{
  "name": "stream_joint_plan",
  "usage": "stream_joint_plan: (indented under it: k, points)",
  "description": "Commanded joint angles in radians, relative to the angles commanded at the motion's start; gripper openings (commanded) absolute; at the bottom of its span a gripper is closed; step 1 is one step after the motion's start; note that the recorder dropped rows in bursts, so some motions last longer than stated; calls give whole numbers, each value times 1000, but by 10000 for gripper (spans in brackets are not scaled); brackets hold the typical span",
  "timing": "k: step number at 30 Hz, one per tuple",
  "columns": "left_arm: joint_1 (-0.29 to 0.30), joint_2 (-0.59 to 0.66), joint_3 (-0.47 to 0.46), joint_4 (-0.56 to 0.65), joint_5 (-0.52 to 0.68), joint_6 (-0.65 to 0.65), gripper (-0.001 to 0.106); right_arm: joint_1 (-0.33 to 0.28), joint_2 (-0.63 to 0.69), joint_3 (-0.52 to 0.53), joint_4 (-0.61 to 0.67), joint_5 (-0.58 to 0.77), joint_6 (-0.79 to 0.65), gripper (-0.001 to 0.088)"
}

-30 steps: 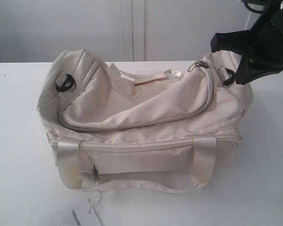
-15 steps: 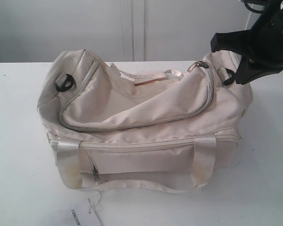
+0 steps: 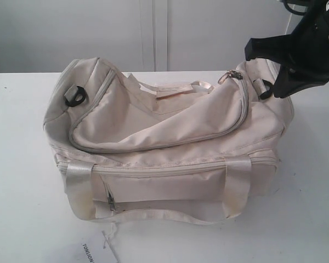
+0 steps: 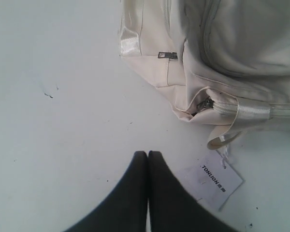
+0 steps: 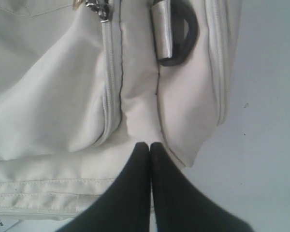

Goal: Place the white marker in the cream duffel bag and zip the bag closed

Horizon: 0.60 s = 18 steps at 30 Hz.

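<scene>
On the table (image 3: 22,208), ctr of the exterior view, sits 1 bag (image 3: 164,126), slumped, its curved top zip looking run shut round to the pull (image 3: 234,75) between 1 & 2 o'clock. We find no marker in any view. We judge it's prob. inside the bag, but can't confirm.

R gripper (image 5: 150,145) hangs over the bag's 3 o'clock end, jaws pressed together on nothing, near the end ring (image 5: 183,36). We can't tell if the tips touch fabric. L gripper (image 4: 148,154) hovers above bare table off the bag's 7 o'clock corner, jaws likewise together & empty, w/ the paper tag (image 4: 213,180) just beside.

Handling, as we judge it: the bag is soft, light cloth w/ no frame, so it'll sag & bunch under a tug rather than resist. The strap webbing looks shiny, prob. slick. If the zip needs more travel, the best hold is the metal pull, w/ the other arm pinning the end by its ring to keep the fabric taut. The marker, if it needs handling, should be light, stiff, smooth & apt to roll, so pinch it mid-barrel.

Count:
- bag 1
- marker 0 seen
- end rings 2 (10 & 2 o'clock)
- handle straps (image 3: 237,186) 2, front & back
- tag 1
- grippers 2
</scene>
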Motion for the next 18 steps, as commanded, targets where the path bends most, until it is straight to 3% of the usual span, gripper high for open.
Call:
stream_joint_plan:
  k: [7,13,18]
  points:
    - [0,-31,0,0,0,20,0,0,0,0,0,0,0,0]
    - [0,-208,0,0,30,28,0,0,0,0,0,0,0,0]
    - [0,-257,0,0,44,32,0,0,0,0,0,0,0,0]
